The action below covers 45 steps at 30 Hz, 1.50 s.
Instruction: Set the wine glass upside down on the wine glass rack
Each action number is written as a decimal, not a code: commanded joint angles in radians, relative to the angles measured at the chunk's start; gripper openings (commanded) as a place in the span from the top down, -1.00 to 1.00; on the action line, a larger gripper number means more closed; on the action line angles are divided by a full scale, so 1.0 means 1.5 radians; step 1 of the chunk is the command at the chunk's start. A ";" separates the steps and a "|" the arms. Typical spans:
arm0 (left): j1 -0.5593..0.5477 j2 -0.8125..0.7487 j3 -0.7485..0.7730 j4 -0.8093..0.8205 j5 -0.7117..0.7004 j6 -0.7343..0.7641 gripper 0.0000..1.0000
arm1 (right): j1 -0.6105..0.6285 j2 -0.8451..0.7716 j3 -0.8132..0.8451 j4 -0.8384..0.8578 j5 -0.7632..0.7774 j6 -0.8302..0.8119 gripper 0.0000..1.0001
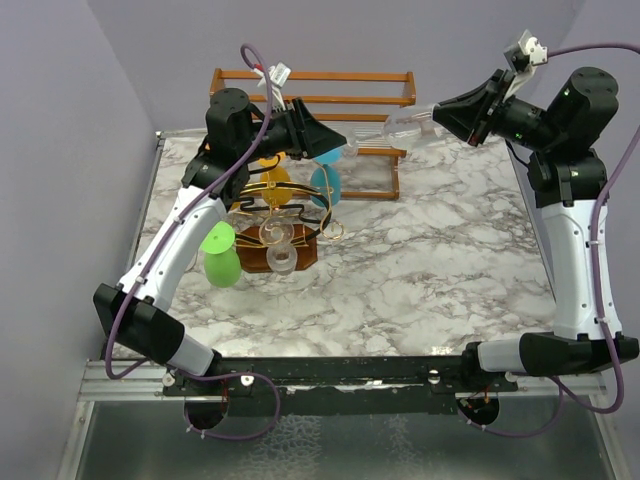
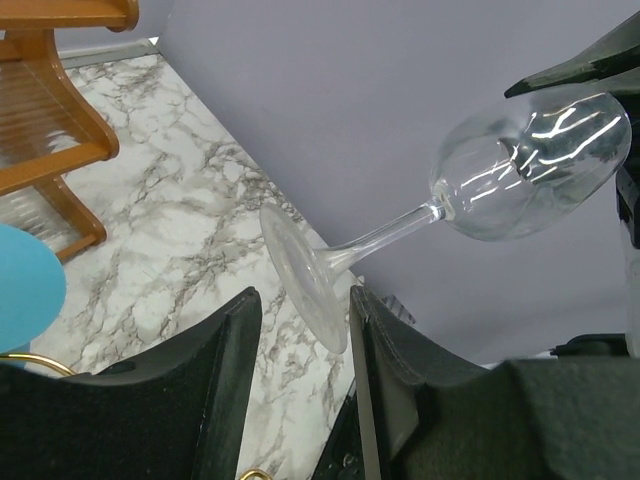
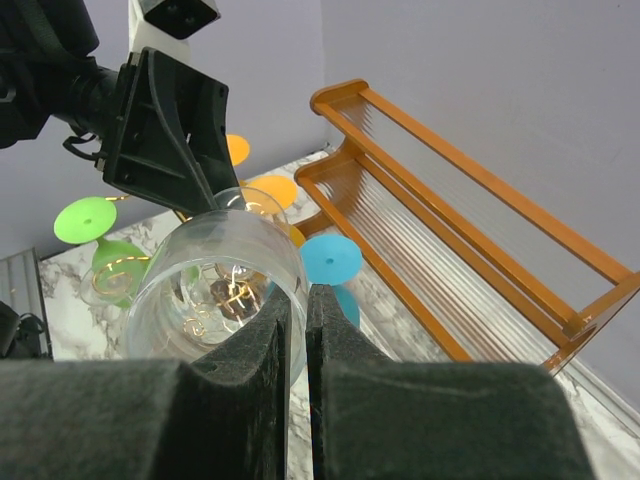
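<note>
Glass (image 1: pixel 405 125) handover, upper centre of top view.
R gripper (image 3: pixel 305 295) nearly shut, pinching the bowl wall. Glass lies sideways in air, foot at the mouth of partly open L gripper (image 2: pixel 305 300). L shd close on stem near foot, no twisting, before R lets go. Rack (image 1: pixel 272 205) left of centre.

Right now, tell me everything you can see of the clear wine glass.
The wine glass is clear and empty: round bowl, thin stem, flat foot. It is held in the air, roughly on its side, above the marble table. The right claw pinches the bowl's wall at the rim; the foot sits between the fingers of the open left claw, contact unclear.
</note>
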<state>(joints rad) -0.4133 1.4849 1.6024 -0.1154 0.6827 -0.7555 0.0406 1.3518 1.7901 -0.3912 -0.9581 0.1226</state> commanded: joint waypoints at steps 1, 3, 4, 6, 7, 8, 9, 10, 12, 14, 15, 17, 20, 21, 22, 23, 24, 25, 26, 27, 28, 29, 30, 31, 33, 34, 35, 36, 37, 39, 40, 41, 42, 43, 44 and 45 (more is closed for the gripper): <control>0.001 0.015 -0.001 0.032 0.018 -0.019 0.18 | 0.005 -0.011 -0.012 0.045 -0.020 0.014 0.97; -0.002 0.024 0.009 0.024 0.022 -0.021 0.26 | 0.005 -0.010 -0.010 0.041 -0.017 0.008 0.97; -0.004 0.028 0.014 0.016 0.020 -0.020 0.32 | 0.005 -0.011 -0.010 0.038 -0.015 0.003 0.97; -0.006 0.033 0.016 0.006 0.017 -0.025 0.41 | 0.006 -0.013 -0.017 0.041 -0.010 -0.001 0.97; -0.006 0.035 0.016 0.005 0.018 -0.029 0.43 | 0.007 -0.013 -0.019 0.041 -0.007 -0.002 0.97; -0.007 0.037 0.019 0.000 0.017 -0.030 0.44 | 0.007 -0.013 -0.020 0.040 -0.006 -0.004 0.97; -0.008 0.040 0.023 -0.005 0.017 -0.027 0.44 | 0.008 -0.013 -0.020 0.037 -0.004 -0.008 0.97; -0.009 0.042 0.026 -0.010 0.015 -0.025 0.45 | 0.009 -0.013 -0.022 0.036 -0.001 -0.012 0.97; -0.010 0.047 0.030 -0.013 0.015 -0.027 0.45 | 0.011 -0.015 -0.028 0.037 0.002 -0.014 0.97; -0.011 0.050 0.034 -0.019 0.014 -0.024 0.49 | 0.011 -0.016 -0.030 0.037 0.004 -0.016 0.97; -0.011 0.053 0.037 -0.024 0.013 -0.023 0.52 | 0.012 -0.016 -0.030 0.036 0.006 -0.019 0.97; -0.011 0.058 0.035 -0.025 0.014 -0.028 0.55 | 0.012 -0.016 -0.033 0.038 0.008 -0.021 0.97; -0.012 0.060 0.034 -0.025 0.017 -0.031 0.64 | 0.014 -0.017 -0.033 0.038 0.011 -0.024 0.97; -0.012 0.061 0.033 -0.026 0.017 -0.031 0.66 | 0.014 -0.017 -0.034 0.036 0.013 -0.028 0.97; -0.011 0.061 0.033 -0.025 0.020 -0.031 0.69 | 0.016 -0.017 -0.037 0.035 0.014 -0.031 0.97; -0.011 0.061 0.033 -0.022 0.023 -0.031 0.72 | 0.017 -0.019 -0.040 0.036 0.012 -0.032 0.97; -0.012 0.060 0.032 -0.021 0.025 -0.031 0.78 | 0.017 -0.020 -0.043 0.037 0.009 -0.033 0.97; -0.011 0.058 0.031 -0.020 0.025 -0.024 0.84 | 0.017 -0.021 -0.046 0.038 0.004 -0.034 0.97; -0.012 0.056 0.031 -0.019 0.024 -0.015 0.90 | 0.017 -0.022 -0.050 0.038 -0.003 -0.036 0.97; -0.011 0.055 0.029 -0.019 0.023 -0.005 0.96 | 0.017 -0.024 -0.055 0.039 -0.009 -0.037 0.96; -0.011 0.050 0.026 -0.016 0.020 0.003 1.00 | 0.017 -0.027 -0.064 0.041 -0.014 -0.038 0.91; -0.009 0.046 0.021 -0.013 0.017 0.009 1.00 | 0.017 -0.032 -0.074 0.044 -0.018 -0.041 0.84; -0.007 0.041 0.016 -0.009 0.013 0.013 1.00 | 0.017 -0.036 -0.080 0.044 -0.021 -0.046 0.77; -0.005 0.035 0.011 -0.004 0.009 0.021 1.00 | 0.017 -0.038 -0.083 0.038 -0.024 -0.054 0.72; -0.004 0.026 0.007 -0.001 -0.006 0.040 1.00 | 0.017 -0.039 -0.086 0.027 -0.031 -0.065 0.63; -0.003 0.024 0.007 -0.001 -0.009 0.044 1.00 | 0.017 -0.041 -0.090 0.027 -0.035 -0.066 0.59; -0.001 0.022 0.008 0.000 -0.006 0.041 1.00 | 0.017 -0.043 -0.093 0.027 -0.038 -0.067 0.56; 0.002 0.020 0.010 0.001 -0.002 0.040 1.00 | 0.017 -0.043 -0.095 0.026 -0.042 -0.069 0.53; 0.003 0.020 0.013 0.001 0.001 0.043 1.00 | 0.017 -0.044 -0.094 0.022 -0.045 -0.071 0.49; 0.007 0.017 0.016 -0.002 0.002 0.050 1.00 | 0.017 -0.043 -0.094 0.016 -0.053 -0.075 0.42; 0.010 0.014 0.014 -0.003 0.001 0.051 1.00 | 0.017 -0.045 -0.095 0.014 -0.054 -0.076 0.37; 0.014 0.010 0.012 -0.001 0.001 0.053 1.00 | 0.017 -0.047 -0.095 0.010 -0.052 -0.081 0.31; 0.019 0.006 0.012 -0.004 0.000 0.059 1.00 | 0.017 -0.049 -0.092 0.001 -0.048 -0.088 0.26; 0.023 0.004 0.015 -0.009 -0.004 0.069 1.00 | 0.017 -0.050 -0.086 -0.012 -0.042 -0.100 0.19; 0.026 0.000 0.018 -0.019 -0.011 0.084 1.00 | 0.017 -0.052 -0.082 -0.024 -0.037 -0.110 0.12; 0.030 -0.004 0.019 -0.024 -0.021 0.096 1.00 | 0.017 -0.054 -0.079 -0.034 -0.030 -0.120 0.06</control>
<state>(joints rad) -0.3923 1.5490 1.6196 -0.1616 0.6735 -0.6762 0.0673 1.3006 1.6508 -0.3782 -1.0092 0.0059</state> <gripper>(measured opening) 0.040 0.402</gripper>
